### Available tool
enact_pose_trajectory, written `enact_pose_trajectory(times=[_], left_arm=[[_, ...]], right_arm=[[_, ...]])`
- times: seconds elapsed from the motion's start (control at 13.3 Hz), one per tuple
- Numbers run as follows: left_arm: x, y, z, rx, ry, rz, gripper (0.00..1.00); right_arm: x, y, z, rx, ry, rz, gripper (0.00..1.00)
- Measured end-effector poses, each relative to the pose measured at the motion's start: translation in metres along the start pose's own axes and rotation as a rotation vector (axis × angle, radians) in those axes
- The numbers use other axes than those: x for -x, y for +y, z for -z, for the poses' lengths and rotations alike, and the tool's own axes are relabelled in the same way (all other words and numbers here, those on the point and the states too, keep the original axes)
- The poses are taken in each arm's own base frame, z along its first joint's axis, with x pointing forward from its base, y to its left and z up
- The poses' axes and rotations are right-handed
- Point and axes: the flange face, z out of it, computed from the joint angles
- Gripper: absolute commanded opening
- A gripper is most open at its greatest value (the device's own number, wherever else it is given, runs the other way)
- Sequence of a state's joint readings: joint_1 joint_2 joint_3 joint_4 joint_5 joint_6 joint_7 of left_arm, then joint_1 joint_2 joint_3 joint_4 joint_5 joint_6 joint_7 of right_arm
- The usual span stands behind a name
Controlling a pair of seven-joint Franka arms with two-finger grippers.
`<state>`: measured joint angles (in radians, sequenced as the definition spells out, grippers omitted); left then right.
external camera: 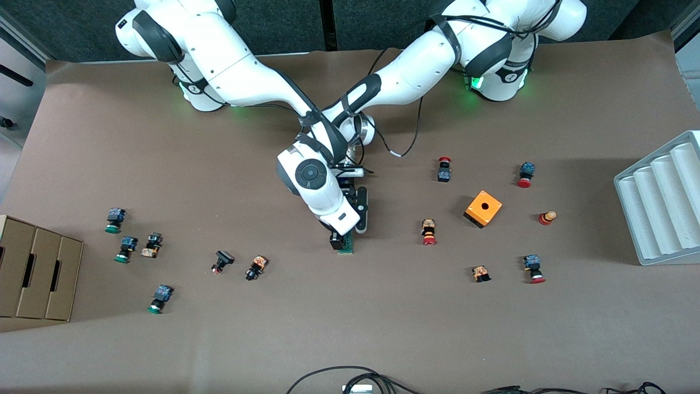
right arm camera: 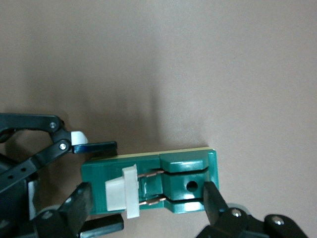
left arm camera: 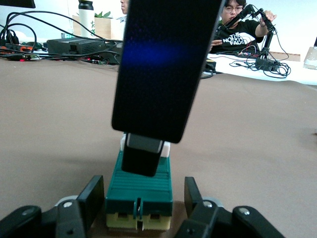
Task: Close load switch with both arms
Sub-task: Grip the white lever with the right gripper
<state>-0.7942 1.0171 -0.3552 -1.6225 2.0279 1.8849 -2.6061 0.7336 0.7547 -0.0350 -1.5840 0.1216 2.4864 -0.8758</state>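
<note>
The load switch (external camera: 345, 245), a narrow green block, lies mid-table under both hands. Its white sliding piece (right arm camera: 121, 193) stands drawn out, with two copper prongs bare between it and the green end. My right gripper (right arm camera: 146, 198) is open lengthwise over the load switch (right arm camera: 183, 186), one finger beside the white piece and the other at the end with the hole. My left gripper (left arm camera: 143, 201) is open, straddling the load switch (left arm camera: 139, 186) across its width with a narrow gap on each side. In the front view the right gripper (external camera: 340, 241) and left gripper (external camera: 355, 224) crowd together.
An orange cube (external camera: 483, 208) and red-capped push-buttons (external camera: 429, 232) lie toward the left arm's end. Green-capped push-buttons (external camera: 115, 220) and a cardboard box (external camera: 33, 273) are toward the right arm's end. A white ribbed rack (external camera: 661, 202) stands at the table's edge at the left arm's end.
</note>
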Motion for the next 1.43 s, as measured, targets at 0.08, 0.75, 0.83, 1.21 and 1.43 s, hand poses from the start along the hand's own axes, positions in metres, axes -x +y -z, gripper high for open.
enact_pose_trajectory(times=[0.08, 0.75, 0.83, 1.21, 1.43], left_arm=[[0.0000, 0.0000, 0.0000, 0.000, 0.000, 0.000, 0.74], [0.0000, 0.0000, 0.0000, 0.000, 0.000, 0.000, 0.74], [0.0001, 0.0000, 0.0000, 0.000, 0.000, 0.000, 0.73], [0.0001, 0.0000, 0.0000, 0.000, 0.001, 0.000, 0.73], [0.0001, 0.0000, 0.0000, 0.000, 0.001, -0.001, 0.73]], right_arm=[[0.0001, 0.0000, -0.0003, 0.000, 0.000, 0.001, 1.00], [0.0023, 0.0023, -0.0003, 0.004, -0.002, 0.002, 0.99], [0.0022, 0.0022, -0.0003, 0.004, -0.002, 0.002, 0.97], [0.0018, 0.0035, 0.0009, 0.009, 0.000, 0.003, 0.87], [0.0010, 0.0039, 0.0017, 0.012, 0.002, 0.005, 0.86]])
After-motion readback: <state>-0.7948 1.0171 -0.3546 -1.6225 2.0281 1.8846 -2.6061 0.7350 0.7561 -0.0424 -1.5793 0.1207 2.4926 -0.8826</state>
